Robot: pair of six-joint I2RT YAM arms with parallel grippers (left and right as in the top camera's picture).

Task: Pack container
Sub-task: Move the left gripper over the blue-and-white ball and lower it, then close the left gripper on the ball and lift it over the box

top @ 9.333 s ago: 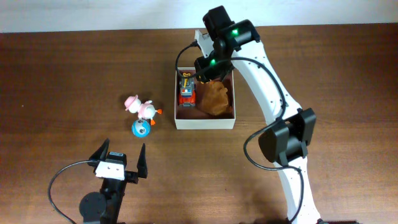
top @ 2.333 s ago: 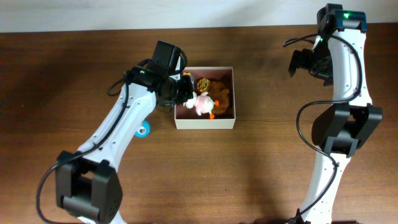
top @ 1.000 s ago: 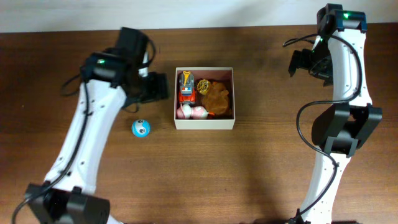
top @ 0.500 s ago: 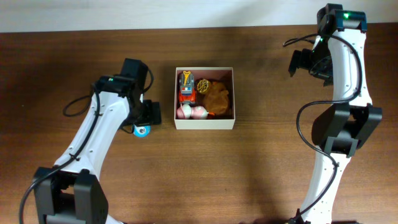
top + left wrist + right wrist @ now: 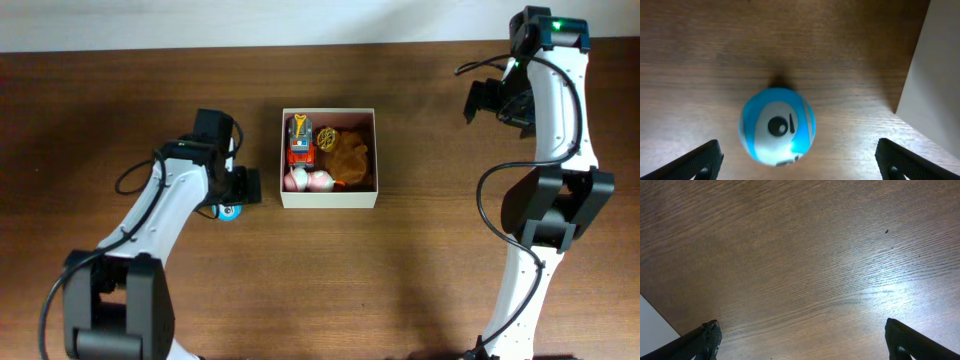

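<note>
1 square, shallow cardboard container (image 5: 330,199) with cream-white outer walls sits on the dark wooden counter (image 5: 400,280), a little left of centre and toward the far edge in the overhead view. Inside it lie 1 red toy vehicle (image 5: 300,143) with a yellow top at the left, 1 small round golden piece (image 5: 326,135) beside it, 1 brown plush lump (image 5: 349,155) on the right, and pink-and-white toy shapes (image 5: 309,181) along the near wall; whether these are 1 toy or 2 I cannot tell.

Just left of the container, 1 blue ball (image 5: 777,126) with a white face and a black eye rests on the counter. The left end effector (image 5: 800,161) hangs directly over it, its 2 fingers spread wide on either side of the ball and not touching it. The container's pale wall fills the right edge of the left wrist view.

Well apart at the far right, the right end effector (image 5: 805,340) is held above bare wood, its 2 fingers spread wide with nothing between them.
</note>
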